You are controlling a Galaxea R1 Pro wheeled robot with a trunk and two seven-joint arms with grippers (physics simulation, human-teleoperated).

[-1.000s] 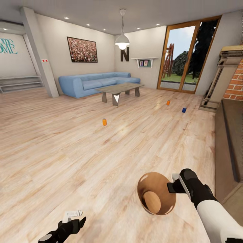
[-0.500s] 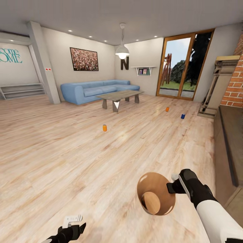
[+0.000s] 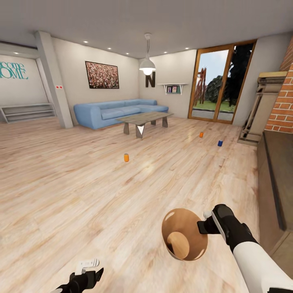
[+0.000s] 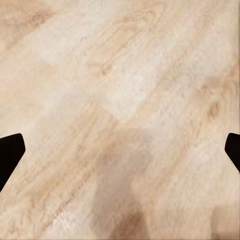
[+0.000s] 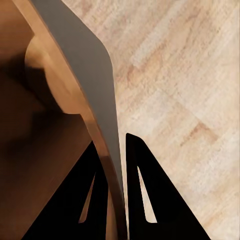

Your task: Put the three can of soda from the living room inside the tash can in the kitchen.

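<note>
Right gripper (image 3: 203, 226) clamped on rim of tash can (image 3: 184, 240), fingers (image 5: 150, 200) either side of wall, bin tilted with copper inside facing head camera. Left gripper (image 3: 87, 266) spread wide, holding nothing, low over wood floor (image 3: 73, 191). Three cans stand on floor far ahead of both grippers: orange can (image 3: 126, 157), second orange can (image 3: 201, 134), blue can (image 3: 220, 143). Blue sofa (image 3: 118, 112) beyond them.

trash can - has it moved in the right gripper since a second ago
Cannot tell. The trash can sits a little left of and lower than before in the head view, still clamped by the right gripper, but the whole view shifted, so the camera moved.
</note>
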